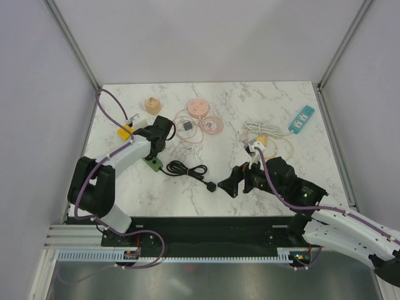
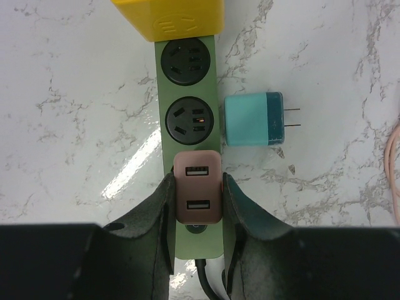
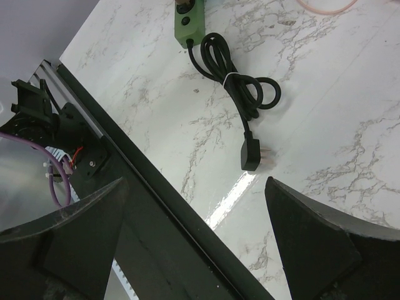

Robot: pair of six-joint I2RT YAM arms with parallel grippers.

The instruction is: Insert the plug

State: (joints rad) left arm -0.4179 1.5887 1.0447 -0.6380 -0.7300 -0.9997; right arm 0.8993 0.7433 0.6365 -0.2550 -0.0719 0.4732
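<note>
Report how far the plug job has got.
Done: a yellow adapter sits on the green power strip, at its far end. In hand: the left gripper clamps a pink USB adapter on the strip; full seating is unclear. Left: release it; the teal charger lies loose, right gripper open.

pink plug (image 2: 197, 194), green strip (image 2: 187, 92), perhaps orange cube (image 1: 152, 104)

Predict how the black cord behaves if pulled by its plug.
Probably floppy: the black cord lies in loose loops. A white tie binds them, so the bundle would likely move together. Its far end joins the green power strip, which might get tugged.
</note>
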